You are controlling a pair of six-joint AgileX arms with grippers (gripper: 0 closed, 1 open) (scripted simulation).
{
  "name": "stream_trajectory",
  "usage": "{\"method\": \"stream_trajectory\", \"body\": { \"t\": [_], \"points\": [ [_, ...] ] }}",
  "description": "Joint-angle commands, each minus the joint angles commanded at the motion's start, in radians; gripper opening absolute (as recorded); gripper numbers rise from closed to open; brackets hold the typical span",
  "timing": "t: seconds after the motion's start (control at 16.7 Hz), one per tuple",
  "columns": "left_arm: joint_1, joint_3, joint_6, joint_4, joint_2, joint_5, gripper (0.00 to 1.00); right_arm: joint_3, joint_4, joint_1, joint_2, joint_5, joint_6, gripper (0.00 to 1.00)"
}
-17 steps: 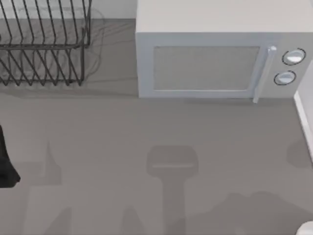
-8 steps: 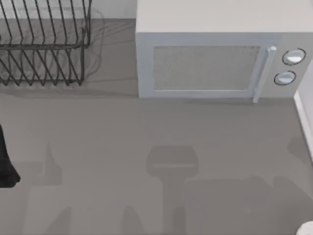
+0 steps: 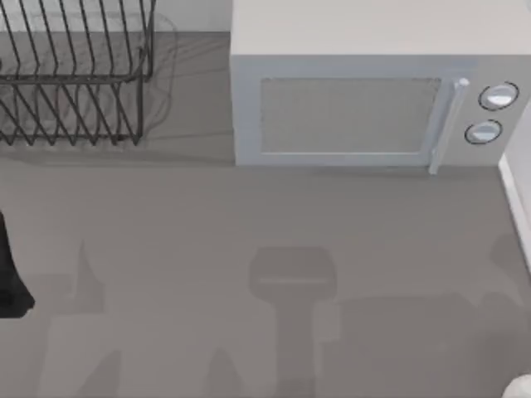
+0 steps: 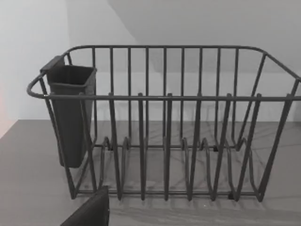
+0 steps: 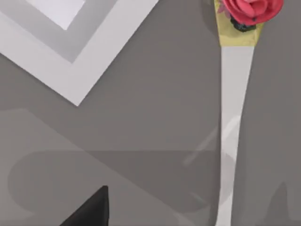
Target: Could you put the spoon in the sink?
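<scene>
Grey surface (image 3: 166,215) seen from above, pale wall along its far edge.

Top view:
- Wire dish rack (image 3: 75,79) at the far left corner.
- Microwave (image 3: 365,104) against the far edge, from the middle toward the right. Door shut, upright handle and two round knobs at its right end.
- Narrow white rim at the right edge, likely the sink (image 3: 516,207).
- Dark bit of the left arm (image 3: 10,274) pokes in at the left edge, about halfway along.
- Soft shadows of arm parts over the near half of the surface.

Left wrist view:
- Dish rack (image 4: 164,132) side on, standing on the surface just in front of the wall, its slots bare.
- Dark rectangular cutlery cup (image 4: 70,113) hooked over the rack's rim at one end, hanging inside the wires.
- One dark wedge of the left gripper (image 4: 89,212) shows, well short of the rack. Cannot tell whether it is spread or closed.

Right wrist view:
- Looks straight down at the surface.
- Spoon (image 5: 233,117) lies flat on the surface: long white handle, a yellow band near one end, a red rose ornament past that. The other end is cut off.
- Corner of the sink (image 5: 75,80), white and stepped, is near the spoon but apart from it. Spoon is outside the sink.
- One dark wedge of the right gripper (image 5: 89,212) hangs above the surface, to the side of the handle and not touching it. Cannot tell its state either.
</scene>
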Motion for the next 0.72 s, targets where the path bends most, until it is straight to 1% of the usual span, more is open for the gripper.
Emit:
{"method": "stream_trajectory", "body": {
  "t": [0.24, 0.36, 0.48, 0.72],
  "points": [
    [0.0, 0.0, 0.0, 0.0, 0.0, 0.0, 1.0, -0.112, 0.227, 0.001, 0.102, 0.0, 0.002, 1.0],
    [0.0, 0.0, 0.0, 0.0, 0.0, 0.0, 1.0, -0.157, 0.309, 0.0, 0.144, 0.0, 0.003, 1.0],
    [0.0, 0.0, 0.0, 0.0, 0.0, 0.0, 1.0, -0.181, 0.35, 0.001, 0.167, 0.0, 0.004, 1.0],
    [0.0, 0.0, 0.0, 0.0, 0.0, 0.0, 1.0, -0.184, 0.355, 0.001, 0.169, 0.0, 0.004, 1.0]
  ]
}}
